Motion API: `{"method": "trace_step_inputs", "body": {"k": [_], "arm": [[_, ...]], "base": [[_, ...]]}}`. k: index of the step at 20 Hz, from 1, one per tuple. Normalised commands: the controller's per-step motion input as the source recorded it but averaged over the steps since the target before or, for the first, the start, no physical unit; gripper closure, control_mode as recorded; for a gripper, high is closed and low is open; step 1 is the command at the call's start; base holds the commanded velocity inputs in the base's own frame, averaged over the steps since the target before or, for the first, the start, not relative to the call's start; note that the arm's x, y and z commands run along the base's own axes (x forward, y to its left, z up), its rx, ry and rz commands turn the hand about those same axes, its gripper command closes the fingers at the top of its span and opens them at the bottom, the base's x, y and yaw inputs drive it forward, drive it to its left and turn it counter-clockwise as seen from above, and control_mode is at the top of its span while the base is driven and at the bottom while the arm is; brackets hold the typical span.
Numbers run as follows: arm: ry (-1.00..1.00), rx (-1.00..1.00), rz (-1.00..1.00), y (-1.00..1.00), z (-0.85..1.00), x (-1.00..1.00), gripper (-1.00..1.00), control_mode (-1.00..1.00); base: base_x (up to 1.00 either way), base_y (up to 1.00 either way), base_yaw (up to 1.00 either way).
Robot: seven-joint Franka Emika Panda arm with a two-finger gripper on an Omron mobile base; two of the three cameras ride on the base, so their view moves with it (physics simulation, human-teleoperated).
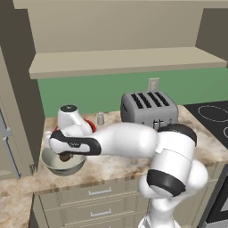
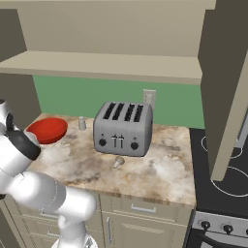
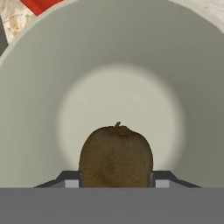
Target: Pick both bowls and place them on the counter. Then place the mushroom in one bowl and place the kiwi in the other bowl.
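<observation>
Kiwi (image 3: 116,155), dark olive-brown, was held between the two fingertips of the gripper (image 1: 66,156), whose jaws were closed narrowly on its sides. Directly beneath the gripper, the silvery-grey bowl (image 1: 62,165) with its pale cream inside was seen on the counter (image 1: 116,164). The red bowl (image 2: 47,130) lay just behind it. The mushroom (image 2: 117,162) was seen well apart, before the toaster (image 2: 123,128).

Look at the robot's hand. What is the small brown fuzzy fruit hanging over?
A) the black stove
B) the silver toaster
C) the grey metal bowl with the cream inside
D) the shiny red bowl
C: in the hand view the small brown kiwi sits between the gripper fingertips, with the cream inside of the grey metal bowl right beneath it.
</observation>
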Motion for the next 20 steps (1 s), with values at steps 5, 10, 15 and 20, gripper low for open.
{"method": "trace_step_inputs", "body": {"k": [5, 10, 15, 20], "arm": [[0.03, -0.08, 0.00, 0.11, -0.12, 0.04, 1.00, -1.00], [0.04, -0.06, 0.00, 0.05, -0.13, 0.04, 1.00, -1.00], [0.04, -0.06, 0.00, 0.04, -0.11, 0.06, 1.00, -1.00], [0.01, -0.03, 0.00, 0.02, -0.04, 0.10, -1.00, -1.00]], "base": [[0.00, 0.00, 0.00], [0.00, 0.00, 0.00], [0.00, 0.00, 0.00], [0.00, 0.00, 0.00]]}}
